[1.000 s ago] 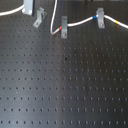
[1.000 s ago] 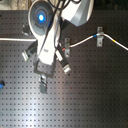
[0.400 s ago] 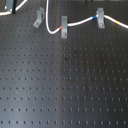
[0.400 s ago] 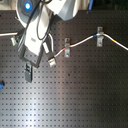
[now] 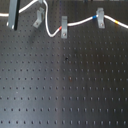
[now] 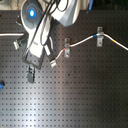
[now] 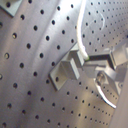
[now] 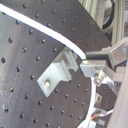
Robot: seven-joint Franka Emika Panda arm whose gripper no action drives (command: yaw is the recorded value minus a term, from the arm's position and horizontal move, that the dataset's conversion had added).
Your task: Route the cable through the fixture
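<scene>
Because the end effector (image 8: 90,67) sits right over the slanted clip (image 8: 57,75) in both wrist views, with the cable (image 8: 60,40) pinched between its fingertips just past the clip's upper edge, the risk starts at that contact. The cord is held in the air above the clip, and it is not seated in the slot, so a pull along the desk (image 5: 65,85) could slide it over the clip instead of into it. A sideways tug could also drag the pinched cord out of the fingers. Farther out, in the upper part of the first exterior view, the cable (image 5: 47,27) sags in a loop between the slanted clip (image 5: 37,20) and the middle upright clip (image 5: 63,27), then runs on to the far upright clip (image 5: 101,17). That slack is limited; in my judgement, pulling too hard toward the upper left could lift the cord out of those two clips.
</scene>
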